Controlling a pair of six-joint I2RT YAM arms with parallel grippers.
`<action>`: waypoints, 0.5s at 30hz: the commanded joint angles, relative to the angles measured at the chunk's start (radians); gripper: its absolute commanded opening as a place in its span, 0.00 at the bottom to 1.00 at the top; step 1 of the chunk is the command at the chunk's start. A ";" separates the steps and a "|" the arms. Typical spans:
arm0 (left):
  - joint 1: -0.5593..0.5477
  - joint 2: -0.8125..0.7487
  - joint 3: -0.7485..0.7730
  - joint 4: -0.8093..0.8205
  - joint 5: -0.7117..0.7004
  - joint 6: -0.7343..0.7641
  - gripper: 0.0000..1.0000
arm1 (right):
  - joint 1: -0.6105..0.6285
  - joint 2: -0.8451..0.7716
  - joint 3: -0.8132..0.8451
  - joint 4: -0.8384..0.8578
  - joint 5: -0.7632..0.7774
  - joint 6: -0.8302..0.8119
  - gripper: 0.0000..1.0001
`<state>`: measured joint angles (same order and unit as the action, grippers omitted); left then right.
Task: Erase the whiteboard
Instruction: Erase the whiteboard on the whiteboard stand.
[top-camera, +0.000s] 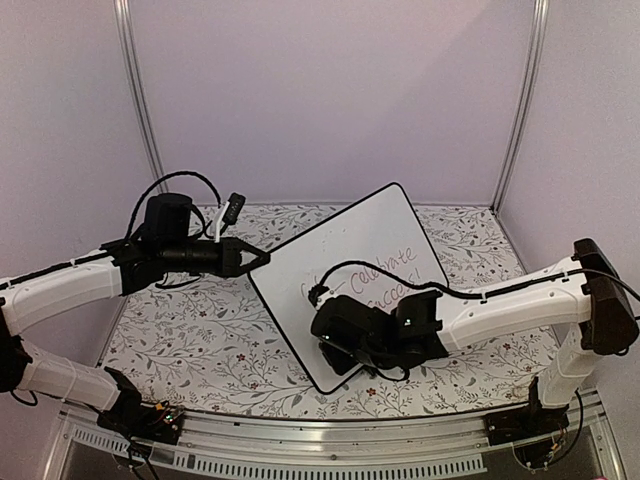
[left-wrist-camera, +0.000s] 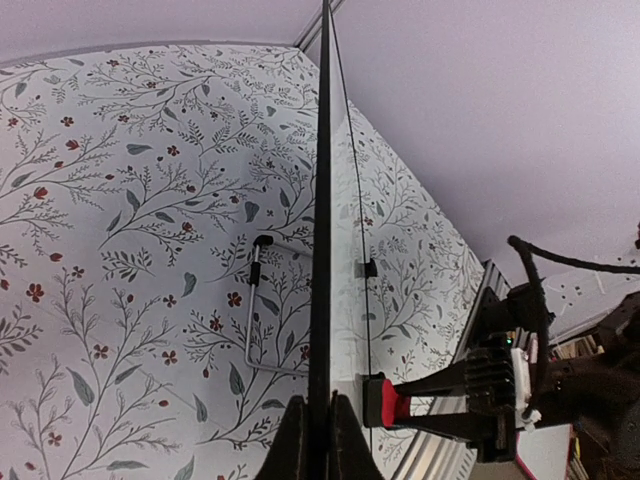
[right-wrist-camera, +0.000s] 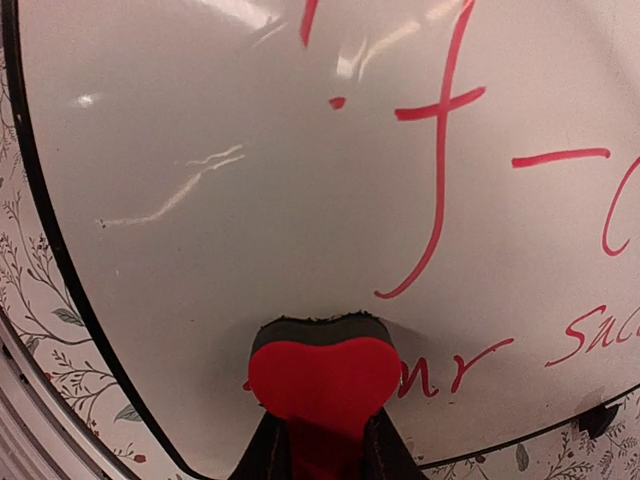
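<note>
Now, red eraser (right-wrist-camera: 322, 375) against the whiteboard (right-wrist-camera: 250, 200)

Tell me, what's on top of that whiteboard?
There is red handwriting and a red eraser, pressed against the whiteboard by the right gripper. From above, the right arm hides some writing.

Overhead view; wrist views near whiteboard (top-camera: 345, 250)

Open: front-left floral-patterned tabletop (top-camera: 190, 340), beside the glossy white black-rimmed whiteboard (top-camera: 345, 245), was free.
Blocking: white right arm (top-camera: 500, 305) and its black cable (top-camera: 360, 264) crossed the board's face.
</note>
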<state>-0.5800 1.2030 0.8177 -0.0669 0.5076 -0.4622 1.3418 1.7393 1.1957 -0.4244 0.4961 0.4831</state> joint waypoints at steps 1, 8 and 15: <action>-0.006 0.001 -0.017 0.017 0.010 0.063 0.00 | 0.007 0.002 -0.026 -0.040 -0.018 0.022 0.17; -0.006 0.005 -0.016 0.017 0.013 0.064 0.00 | -0.021 0.002 0.005 -0.026 0.011 0.003 0.18; -0.007 0.010 -0.016 0.021 0.023 0.063 0.00 | -0.052 0.011 0.065 -0.012 0.034 -0.048 0.18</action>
<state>-0.5800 1.2030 0.8177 -0.0650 0.5095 -0.4622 1.3300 1.7397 1.2079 -0.4427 0.4942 0.4690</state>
